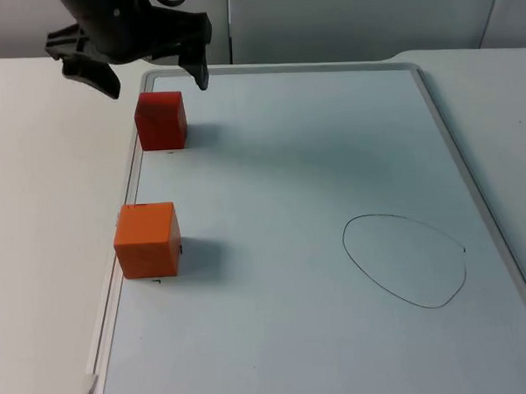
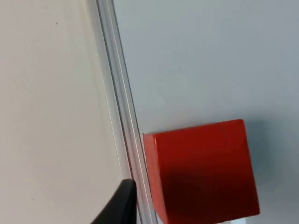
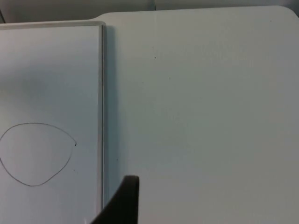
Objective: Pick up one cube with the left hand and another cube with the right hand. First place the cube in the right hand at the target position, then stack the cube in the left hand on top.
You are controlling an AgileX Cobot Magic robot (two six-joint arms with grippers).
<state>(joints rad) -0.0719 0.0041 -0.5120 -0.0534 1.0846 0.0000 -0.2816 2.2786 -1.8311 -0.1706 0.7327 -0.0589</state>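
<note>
Left end effector (image 1: 149, 78) hangs open above the red cube (image 1: 161, 120); orange cube (image 1: 148, 239) nearer, apart

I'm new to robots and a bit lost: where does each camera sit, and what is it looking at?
Top view: fixed above, looking down and forward at the whiteboard; left gripper open above the red wooden cube, orange wooden cube nearer.
Left wrist view: on the left arm, over that red cube.
Right wrist view: on the waiting right arm, facing the drawn oval, shared with top.
</note>
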